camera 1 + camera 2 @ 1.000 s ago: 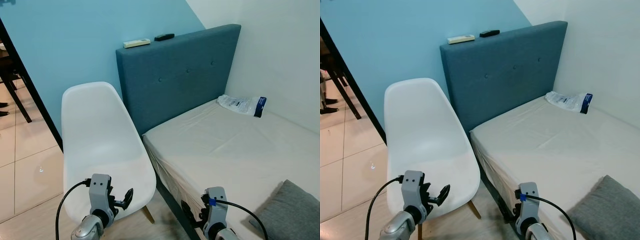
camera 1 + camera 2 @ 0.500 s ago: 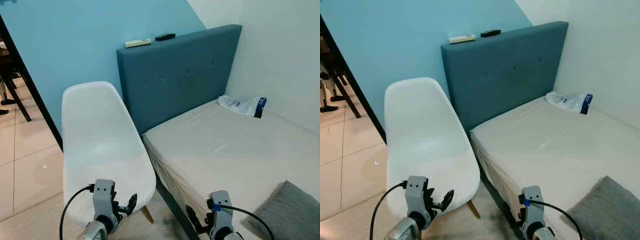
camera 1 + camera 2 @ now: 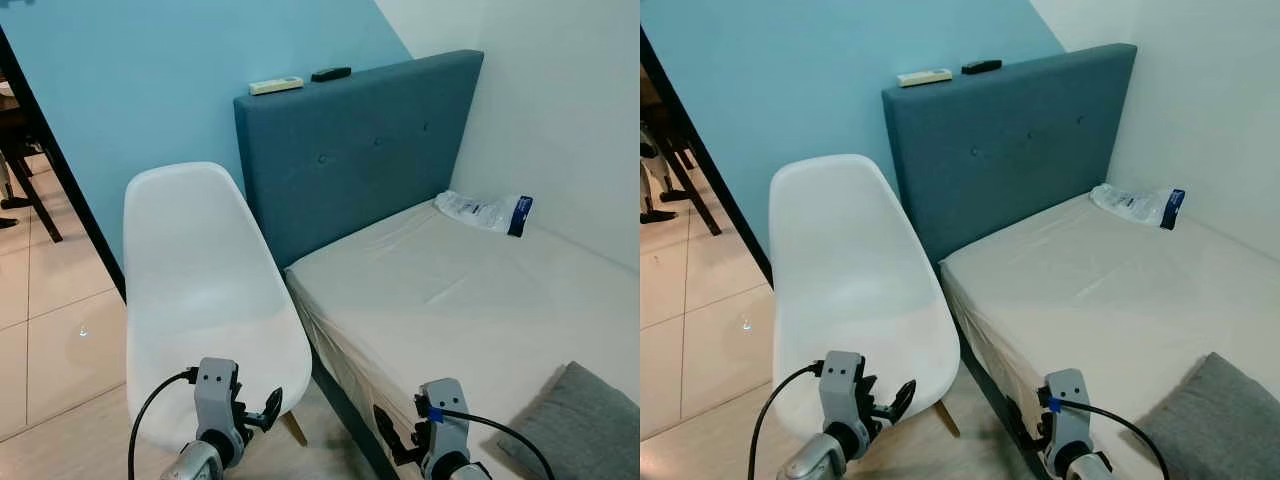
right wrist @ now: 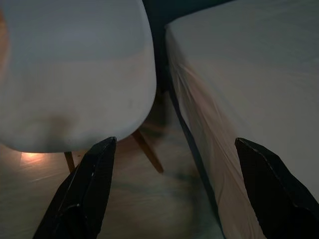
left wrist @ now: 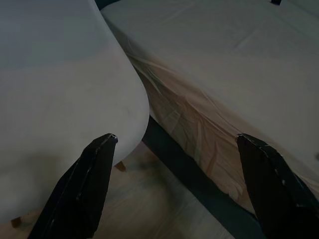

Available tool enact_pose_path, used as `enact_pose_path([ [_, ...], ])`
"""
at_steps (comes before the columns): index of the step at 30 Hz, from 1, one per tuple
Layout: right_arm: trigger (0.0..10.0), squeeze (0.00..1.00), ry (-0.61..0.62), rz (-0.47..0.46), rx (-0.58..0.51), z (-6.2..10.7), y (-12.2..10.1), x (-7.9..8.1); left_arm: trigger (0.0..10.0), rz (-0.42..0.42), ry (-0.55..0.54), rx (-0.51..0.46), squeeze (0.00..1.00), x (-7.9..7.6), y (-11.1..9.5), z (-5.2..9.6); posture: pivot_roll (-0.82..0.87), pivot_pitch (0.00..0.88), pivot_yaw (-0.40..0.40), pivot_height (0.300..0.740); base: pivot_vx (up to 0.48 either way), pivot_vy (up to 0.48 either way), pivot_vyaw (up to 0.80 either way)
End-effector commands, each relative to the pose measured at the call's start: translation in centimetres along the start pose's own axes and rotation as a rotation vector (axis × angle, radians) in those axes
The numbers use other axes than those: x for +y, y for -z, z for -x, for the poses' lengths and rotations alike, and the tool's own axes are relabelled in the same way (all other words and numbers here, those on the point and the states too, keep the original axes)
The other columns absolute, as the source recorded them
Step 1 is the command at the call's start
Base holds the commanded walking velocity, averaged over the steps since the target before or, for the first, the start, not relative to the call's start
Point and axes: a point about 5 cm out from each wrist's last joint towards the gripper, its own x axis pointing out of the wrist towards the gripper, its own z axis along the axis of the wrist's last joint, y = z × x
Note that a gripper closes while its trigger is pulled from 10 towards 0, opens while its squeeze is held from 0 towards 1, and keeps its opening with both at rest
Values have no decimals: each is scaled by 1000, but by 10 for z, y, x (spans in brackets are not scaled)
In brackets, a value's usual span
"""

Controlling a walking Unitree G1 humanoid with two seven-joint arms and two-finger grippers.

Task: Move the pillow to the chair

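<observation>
Left hand (image 5: 174, 189): two black fingers spread wide, holding nothing, low in front of the white moulded plastic chair (image 3: 200, 290), pointed at the gap between chair seat and bed edge. Right hand (image 4: 174, 194): fingers likewise spread wide, empty, low by the near corner of the bed with beige fitted sheet (image 3: 470, 300).

Task thing: grey fabric pillow (image 3: 580, 425) lies on the bed at its near right corner, well apart from the chair and right of the right hand. Not yet grasped.

Step in hand, as judged: approach the pillow. To do it well, turn right toward the pillow, bring both open hands to opposite sides of it, squeeze the soft bulk rather than pinch a corner so it doesn't sag or slip, lift clear of the mattress, then swing left and set it on the chair seat, centred against the curved back.

Containers: clear plastic bag with blue end (image 3: 485, 211) lies on the far side of the bed near the white wall; contents can't be made out. Chair seat is bare. Two remotes, one white (image 3: 274, 86) and one black (image 3: 328, 73), sit on top of the blue-grey upholstered headboard (image 3: 350, 150).
</observation>
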Motion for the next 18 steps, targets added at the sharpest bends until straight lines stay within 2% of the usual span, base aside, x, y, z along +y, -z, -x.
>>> enact_pose_path([
  [1,10000,0,-14,-2,9,0,0,5,10000,-11,2,3,0,1,1,2,-38,0,-11,740,0,0,0],
  [12,10000,0,-16,20,-2,6,-9,1,10000,4,32,-17,0,-11,-2,2,-46,23,-28,740,0,0,0],
  [18,10000,0,6,23,-16,8,-20,-6,10000,9,44,-52,0,-17,-13,-3,-52,41,-26,740,0,0,0],
])
